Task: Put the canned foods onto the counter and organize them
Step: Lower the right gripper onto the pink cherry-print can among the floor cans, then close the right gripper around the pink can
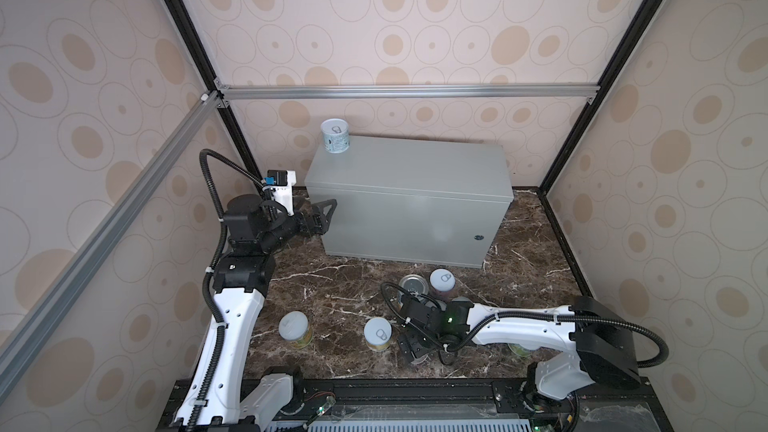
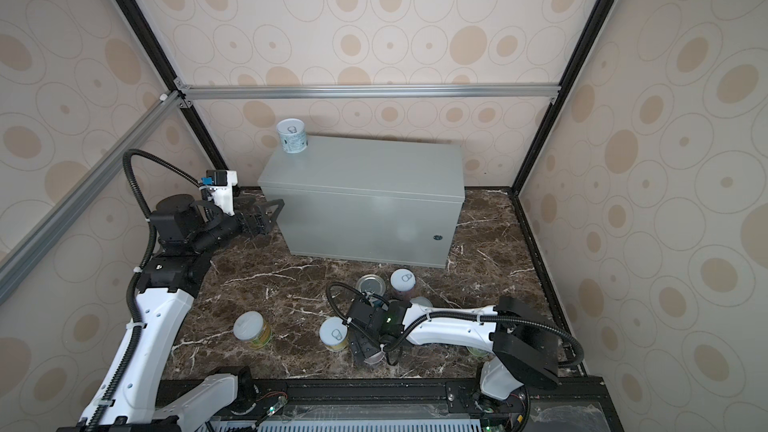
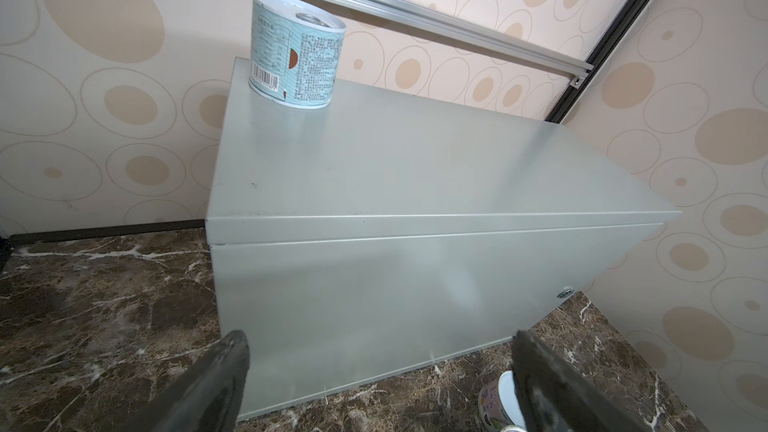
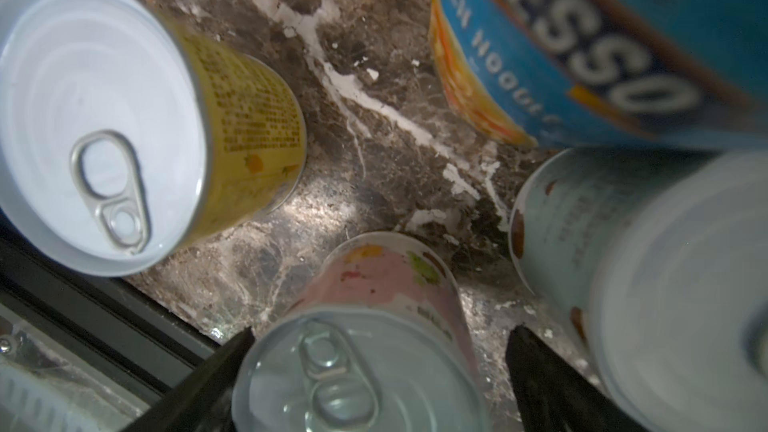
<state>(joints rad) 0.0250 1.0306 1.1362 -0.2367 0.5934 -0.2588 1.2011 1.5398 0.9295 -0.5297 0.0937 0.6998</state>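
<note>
Jaws of right gripper point(image 4: 380, 336) stand apart and point down, straddling pink-label can point(image 4: 386, 284). One finger is about at the rim, with a clear gap at the other, so nothing is gripped yet. Neighbours crowd in: pale blue can point(image 4: 623, 268) just beside, Progresso soup can point(image 4: 602, 56) near, yellow can point(image 4: 95, 118) a bit apart, all upright on the marble surface point(image 4: 374, 118).

The step looks like the pick. Best to centre on the can body below the lid lip, close evenly and lift straight up, so the outer finger misses the pale blue can.

Left gripper point(image 3: 382, 380) is wide open and empty, facing the front of the counter point(image 1: 411, 201). One teal can point(image 1: 335, 136) stands on the counter's far left corner; the next can should go beside it, in a row.
</note>
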